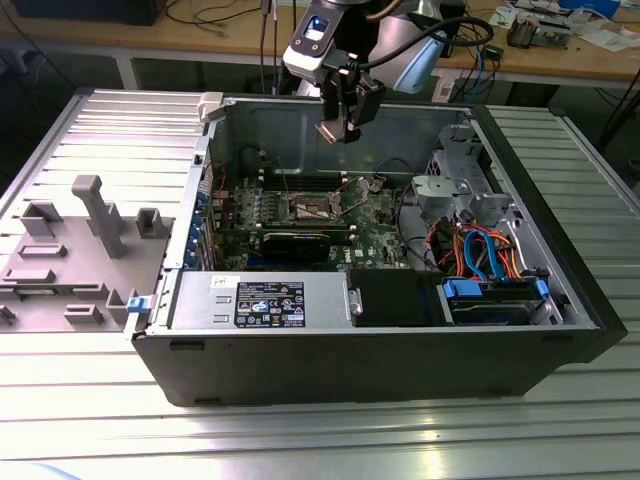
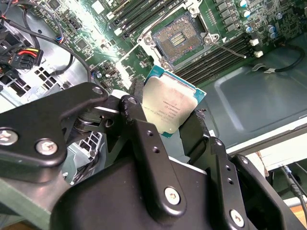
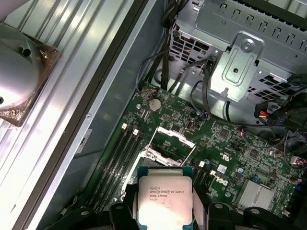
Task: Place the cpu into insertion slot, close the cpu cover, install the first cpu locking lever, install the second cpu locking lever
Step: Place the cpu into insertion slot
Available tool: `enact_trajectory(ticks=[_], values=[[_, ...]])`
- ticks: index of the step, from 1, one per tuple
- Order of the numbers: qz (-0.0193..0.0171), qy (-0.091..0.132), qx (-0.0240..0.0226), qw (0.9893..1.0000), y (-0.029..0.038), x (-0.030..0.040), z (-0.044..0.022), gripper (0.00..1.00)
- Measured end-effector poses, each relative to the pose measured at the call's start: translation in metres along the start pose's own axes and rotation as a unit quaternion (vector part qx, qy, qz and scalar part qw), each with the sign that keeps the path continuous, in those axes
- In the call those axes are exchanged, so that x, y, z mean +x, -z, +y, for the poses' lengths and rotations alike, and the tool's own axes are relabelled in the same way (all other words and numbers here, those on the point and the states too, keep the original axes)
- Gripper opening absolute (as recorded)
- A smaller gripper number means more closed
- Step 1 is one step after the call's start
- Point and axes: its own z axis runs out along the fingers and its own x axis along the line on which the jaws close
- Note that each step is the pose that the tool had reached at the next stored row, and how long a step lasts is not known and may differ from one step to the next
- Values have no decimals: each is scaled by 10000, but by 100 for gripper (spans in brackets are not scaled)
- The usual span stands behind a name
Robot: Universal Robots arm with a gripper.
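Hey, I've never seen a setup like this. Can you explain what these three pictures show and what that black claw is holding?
This is a robot arm over an open computer case on a ribbed metal table. One picture comes from a camera off the arm; the other two ride near its wrist. The gripper is shut on the cpu, a small silver square chip, held above the green motherboard. The insertion slot there is empty.

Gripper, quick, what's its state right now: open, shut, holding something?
Gripper: shut on the cpu, up off the insertion slot.
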Motion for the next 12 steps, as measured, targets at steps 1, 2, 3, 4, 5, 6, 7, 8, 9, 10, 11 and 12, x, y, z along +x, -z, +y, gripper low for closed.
enact_trajectory(ticks=[1, 2, 3, 4, 5, 6, 7, 8, 9, 10, 11, 12], values=[[0, -3, 0, 10000, 0, 0, 0, 54], [-1, -13, 0, 10000, 0, 0, 0, 54], [-2, -25, -1, 10000, -1, 0, 0, 54], [-3, -40, -1, 10000, -1, 0, 0, 54], [-5, -59, -1, 10000, -1, 0, 0, 54], [-10, -123, -3, 9999, -2, 0, 0, 54], [-14, -158, -3, 9999, -2, 0, 0, 54], [-16, -187, -4, 9998, -3, 0, 0, 54], [-20, -227, -4, 9997, -3, 0, -1, 54], [-21, -249, -5, 9997, -3, 0, -1, 54], [-22, -250, -5, 9997, -3, 0, -1, 54], [-22, -250, -5, 9997, -3, 0, -1, 54]])
